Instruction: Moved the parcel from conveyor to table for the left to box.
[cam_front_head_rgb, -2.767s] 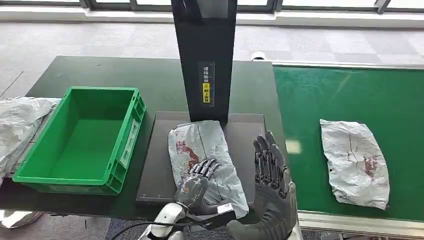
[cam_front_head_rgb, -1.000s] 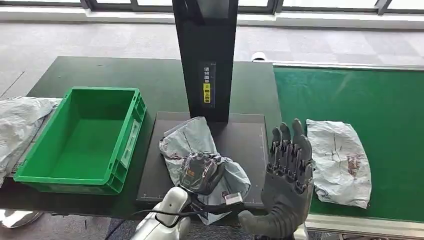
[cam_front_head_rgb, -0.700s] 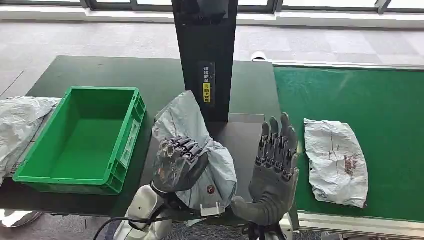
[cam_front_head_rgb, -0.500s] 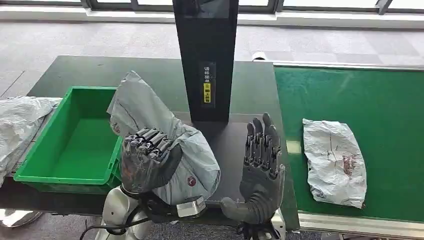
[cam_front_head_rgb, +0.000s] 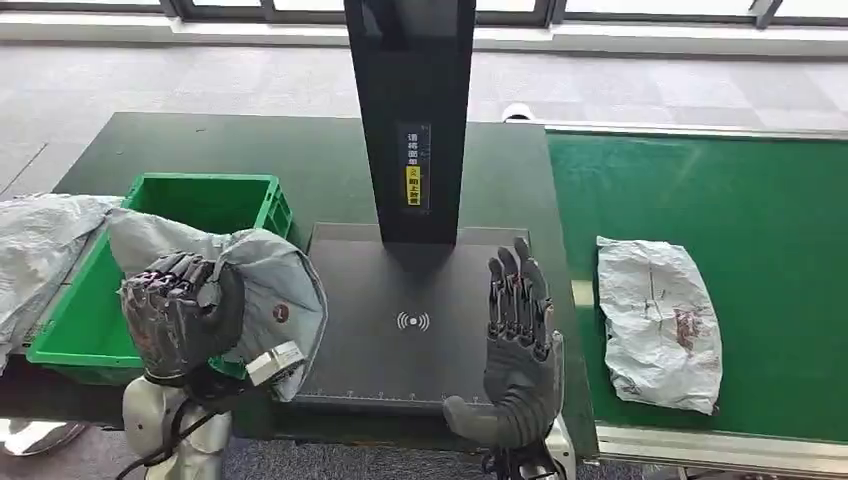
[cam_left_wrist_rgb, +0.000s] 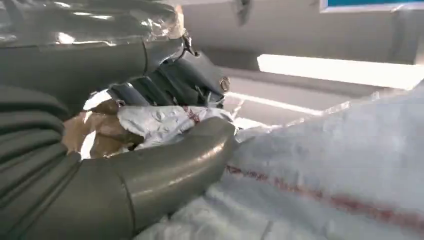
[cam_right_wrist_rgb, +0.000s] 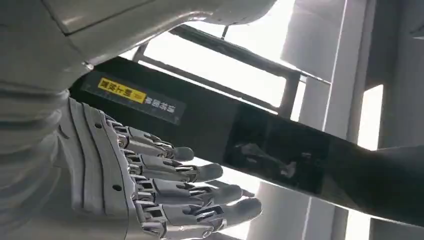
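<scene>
Since approx. 0.5 s ago the left hand has carried the grey parcel off the black scan pad toward the green crate; pad surface w/ its white signal mark is now uncovered. Parcel now hangs over the crate's near corner, above the rim, not lowered into the crate. Left hand is clamped on the parcel: fingers curled over the crumpled film, thumb pressed under it per left wrist view, where parcel film bulges beside the thumb.

Right hand has shifted little since then: held upright over the pad's edge nearest the conveyor, palm facing the crate, fingers extended and slightly apart, holding nothing. Right wrist view shows these fingers in front of the black post w/ its yellow label.

Second parcel, pale grey w/ red print, lies flat on the green conveyor belt, on the far side of the pad from the crate; it sits slightly closer to the pad than 0.5 s ago. Another pale bag lies on the table beyond the crate, touching the crate's outer wall.
</scene>
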